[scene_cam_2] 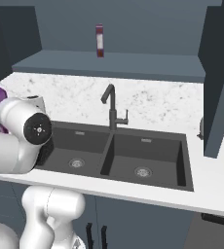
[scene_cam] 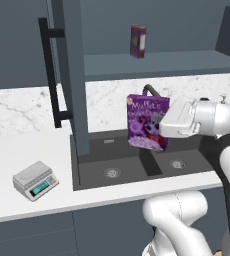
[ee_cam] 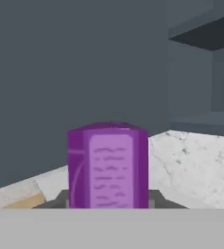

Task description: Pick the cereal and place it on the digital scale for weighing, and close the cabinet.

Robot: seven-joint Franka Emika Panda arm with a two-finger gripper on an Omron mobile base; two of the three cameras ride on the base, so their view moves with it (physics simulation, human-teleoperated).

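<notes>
White marble counter (scene_cam: 22,150), dark double sink (scene_cam: 137,167), open cabinet (scene_cam: 74,75) above.

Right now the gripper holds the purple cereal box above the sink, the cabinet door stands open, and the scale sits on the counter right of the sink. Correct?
Not quite. The scale sits left of the sink, as the left base view shows. The rest holds: the gripper holds the cereal box above the sink, and the cabinet door stands open.

Faucet (scene_cam: 149,90) — mostly behind cereal (scene_cam: 147,122)
</notes>
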